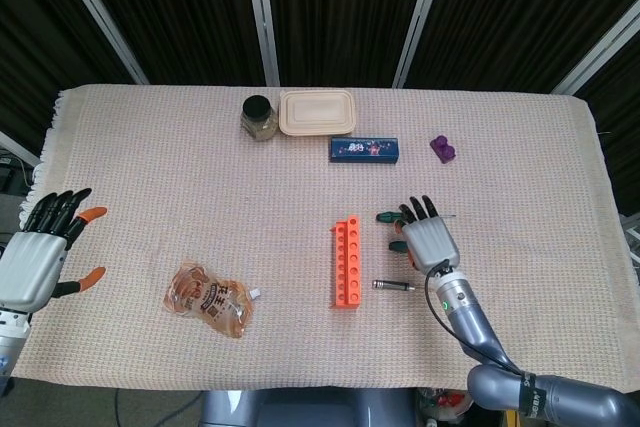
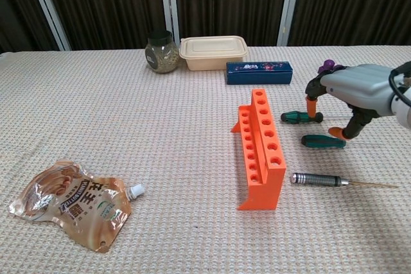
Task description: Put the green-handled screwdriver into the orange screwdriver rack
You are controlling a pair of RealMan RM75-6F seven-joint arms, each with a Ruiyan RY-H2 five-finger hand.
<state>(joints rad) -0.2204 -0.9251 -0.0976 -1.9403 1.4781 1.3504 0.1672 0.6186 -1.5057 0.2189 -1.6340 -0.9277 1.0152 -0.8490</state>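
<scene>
Head and chest views of the table. The orange screwdriver rack [image 1: 346, 263] stands upright near the centre of the cloth, its row of sockets running from twelve to six o'clock. At three o'clock from the rack, apart from it, lie three drivers with handles toward the rack: the green-and-black screwdriver [image 2: 300, 117] at the far end, a stubby green-handled screwdriver [image 2: 322, 141] in the middle, and a metal-handled precision driver [image 2: 320, 179] nearest the robot. Which of the two green tools the task intends cannot be settled from these views. The right hand [image 1: 429, 238] hovers over both green handles with fingers spread and curved downward; in the chest view one orange fingertip [image 2: 311, 106] is at the upper driver's handle and another by the stubby one, but whether either touches cannot be told, and nothing is gripped. The left hand [image 1: 38, 259] hangs at the table's nine o'clock edge, fingers apart and empty. Either screwdriver appears light and rigid, with a smooth rounded handle liable to roll on the woven cloth; a pinch across the handle's middle, thumb opposing a finger, would leave the shaft free to tip down into a socket. Also present: snack pouch [image 1: 208, 298], jar [image 1: 258, 117], lidded container [image 1: 317, 112], blue box [image 1: 364, 150], purple block [image 1: 443, 149].
</scene>
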